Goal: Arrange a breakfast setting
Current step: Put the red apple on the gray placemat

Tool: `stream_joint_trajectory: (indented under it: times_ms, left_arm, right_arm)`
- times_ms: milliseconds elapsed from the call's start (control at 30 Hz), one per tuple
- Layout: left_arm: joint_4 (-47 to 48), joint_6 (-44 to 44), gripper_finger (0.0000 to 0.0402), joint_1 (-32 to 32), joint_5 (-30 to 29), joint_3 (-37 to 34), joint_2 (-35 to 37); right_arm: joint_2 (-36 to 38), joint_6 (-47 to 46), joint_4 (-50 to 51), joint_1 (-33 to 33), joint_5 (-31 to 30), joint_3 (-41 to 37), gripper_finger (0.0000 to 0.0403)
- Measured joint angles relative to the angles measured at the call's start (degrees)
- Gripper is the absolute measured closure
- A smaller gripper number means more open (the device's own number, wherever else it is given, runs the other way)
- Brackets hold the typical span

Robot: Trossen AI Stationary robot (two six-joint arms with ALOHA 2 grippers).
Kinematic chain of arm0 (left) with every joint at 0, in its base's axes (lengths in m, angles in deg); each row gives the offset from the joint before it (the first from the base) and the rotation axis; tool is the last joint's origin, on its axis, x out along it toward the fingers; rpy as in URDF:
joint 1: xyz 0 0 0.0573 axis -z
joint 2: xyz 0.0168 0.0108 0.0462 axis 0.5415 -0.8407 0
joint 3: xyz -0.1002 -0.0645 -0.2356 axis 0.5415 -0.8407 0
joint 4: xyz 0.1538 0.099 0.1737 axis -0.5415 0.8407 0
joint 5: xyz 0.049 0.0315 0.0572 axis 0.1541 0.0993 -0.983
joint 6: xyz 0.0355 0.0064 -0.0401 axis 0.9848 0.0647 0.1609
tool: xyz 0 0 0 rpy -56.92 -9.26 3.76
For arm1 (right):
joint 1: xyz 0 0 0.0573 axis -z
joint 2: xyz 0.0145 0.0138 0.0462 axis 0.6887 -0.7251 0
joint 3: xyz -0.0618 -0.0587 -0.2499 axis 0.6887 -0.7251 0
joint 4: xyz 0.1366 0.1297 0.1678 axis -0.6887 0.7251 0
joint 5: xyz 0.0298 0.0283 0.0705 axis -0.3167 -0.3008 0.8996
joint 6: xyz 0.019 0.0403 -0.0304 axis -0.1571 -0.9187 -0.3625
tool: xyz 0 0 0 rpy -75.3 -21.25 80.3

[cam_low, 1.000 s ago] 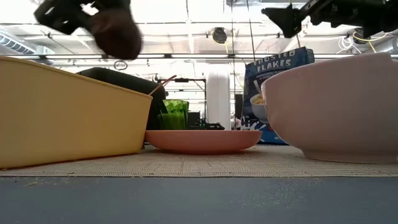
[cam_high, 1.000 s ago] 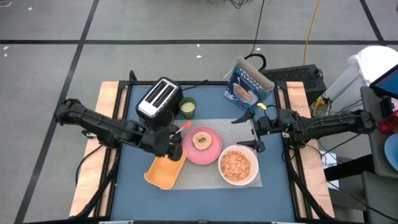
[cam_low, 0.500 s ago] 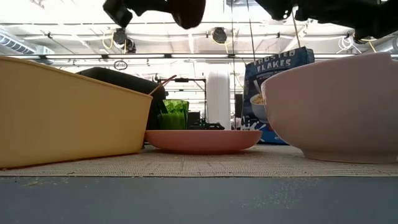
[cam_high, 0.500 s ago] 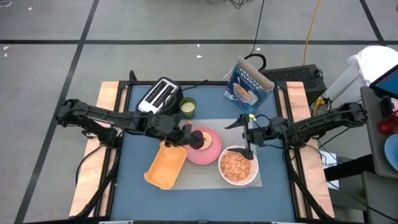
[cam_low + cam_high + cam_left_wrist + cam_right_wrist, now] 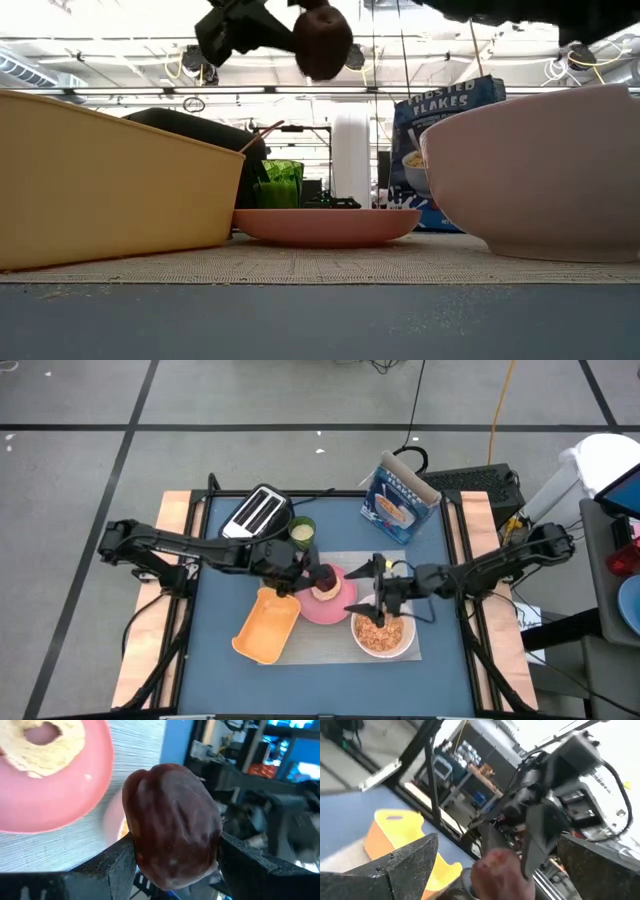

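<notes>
Robotics lab or test workshop, not a home kitchen. The blue-topped table (image 5: pixel 330 650) stood on a grey floor (image 5: pixel 250 400) marked with dark tape lines, a yellow cable (image 5: pixel 493 420) trailing across it, and a keyboard (image 5: pixel 470 480) lay beside the rig. Beyond the table ran a high open ceiling with strip lights (image 5: pixel 120 50) and hanging cables, plus workbenches loaded with equipment (image 5: pixel 465 765).

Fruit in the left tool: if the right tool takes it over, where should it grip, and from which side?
Probably the fruit's free rounded end, coming from the right, opposite the left tool. That tool's fingers clamp its flanks above the plate, leaving most of it bare. The right tool is open and faces it.
</notes>
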State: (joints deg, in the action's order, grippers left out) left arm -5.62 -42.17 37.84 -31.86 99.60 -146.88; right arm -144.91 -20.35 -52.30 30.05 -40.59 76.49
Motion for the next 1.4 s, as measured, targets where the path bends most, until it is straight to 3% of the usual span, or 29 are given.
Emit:
stream_joint_trajectory:
  times_ms: [167,367,767,933,1133,1400]
  left_arm:
    - [-0.1,-2.7,0.0157,-1.3,0.0,0.0,-0.7]
    - [0.3,-4.3,0.0157,-2.0,-2.5,0.0,-0.6]
    - [1.2,-6.9,0.0157,-2.0,-6.9,0.0,-0.6]
    - [0.5,-7.8,0.0157,-1.6,-7.4,-0.1,-2.6]
    - [-7.1,-9.2,0.0157,-1.6,-7.3,0.0,-6.9]
    - [-14.3,-10.8,0.0157,-1.3,-3.2,0.0,-10.1]
  right_arm:
    - [-2.3,6.7,7.5,-2.4,-7.9,3.1,0.0010]
    - [-4.4,14.8,7.4,-4.1,-14.2,3.4,0.0010]
    - [-5.0,34.6,6.4,-4.7,-17.5,4.5,0.0010]
    - [-4.9,38.3,7.0,-4.7,-17.2,4.9,0.0010]
    - [-5.0,39.1,9.6,-4.7,-16.9,4.9,0.0010]
    - [-5.2,39.1,16.1,-4.6,-17.2,4.9,0.0010]
